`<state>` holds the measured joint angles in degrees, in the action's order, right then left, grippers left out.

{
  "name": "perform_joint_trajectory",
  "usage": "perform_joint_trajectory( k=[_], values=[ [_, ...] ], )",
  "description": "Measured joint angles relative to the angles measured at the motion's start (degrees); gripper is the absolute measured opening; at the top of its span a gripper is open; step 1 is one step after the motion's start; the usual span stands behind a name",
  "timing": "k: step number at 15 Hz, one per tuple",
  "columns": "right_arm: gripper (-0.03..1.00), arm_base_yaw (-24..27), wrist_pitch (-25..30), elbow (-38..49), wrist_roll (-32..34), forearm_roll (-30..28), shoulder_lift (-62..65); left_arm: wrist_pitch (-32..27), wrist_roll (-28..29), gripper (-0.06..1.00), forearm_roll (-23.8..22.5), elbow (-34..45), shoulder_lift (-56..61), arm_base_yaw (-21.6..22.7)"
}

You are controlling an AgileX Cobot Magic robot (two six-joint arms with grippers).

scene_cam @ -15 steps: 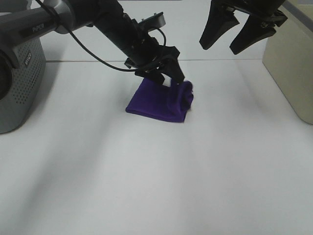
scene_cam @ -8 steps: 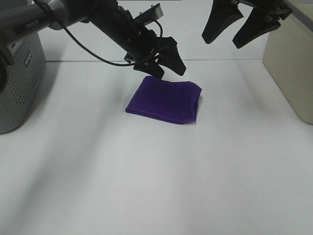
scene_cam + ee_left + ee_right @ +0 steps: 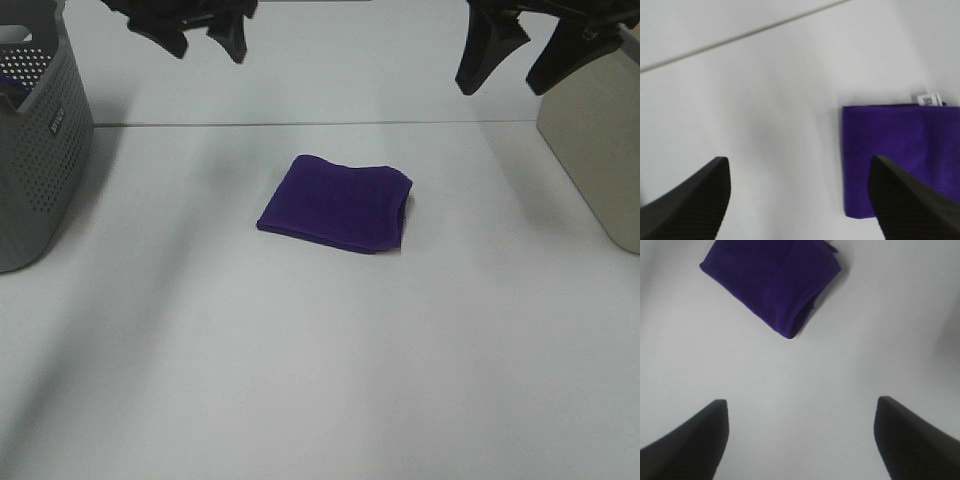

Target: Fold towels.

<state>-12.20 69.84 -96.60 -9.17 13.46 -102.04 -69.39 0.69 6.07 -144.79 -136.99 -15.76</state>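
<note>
White table (image 3: 320, 380), folded purple towel (image 3: 338, 204) below and between my left gripper (image 3: 205, 28) and right gripper (image 3: 520, 60), both spread wide, empty.

One purple towel (image 3: 336, 204) lies folded near the centre of the frame, with one white tag (image 3: 929, 100) at its edge. Two grippers show along the top edge: the left gripper (image 3: 197, 28) at upper left and the right gripper (image 3: 520, 52) at upper right, each with two fingers spread apart. One grey basket (image 3: 38, 140) stands at the left edge, and one beige box (image 3: 595, 150) at the right edge, all on one white table (image 3: 320, 360).
</note>
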Motion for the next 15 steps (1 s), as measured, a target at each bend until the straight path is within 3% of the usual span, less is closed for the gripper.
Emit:
perform_joint_trajectory(
  k=[2, 6, 9, 15],
  values=[
    [0.79, 1.43, 0.0, 0.0, 0.63, -1.26, 2.18, 0.06, 0.74, 0.7, -1.38, 4.07, 4.24, 3.9],
    [0.79, 14.32, -0.11, 0.52, 0.92, -1.83, 7.56, 0.06, 0.63, 0.7, -3.67, 28.19, 24.18, 14.95],
    [0.79, 15.99, -0.29, 8.37, 0.97, -2.75, 18.74, 0.06, -0.23, 0.7, -3.9, 48.41, 42.91, 15.64],
    [0.79, 15.99, 0.0, 36.27, 0.97, -2.75, 58.96, 4.53, -0.23, 0.7, -3.95, 86.4, 85.37, 15.64]
  ],
)
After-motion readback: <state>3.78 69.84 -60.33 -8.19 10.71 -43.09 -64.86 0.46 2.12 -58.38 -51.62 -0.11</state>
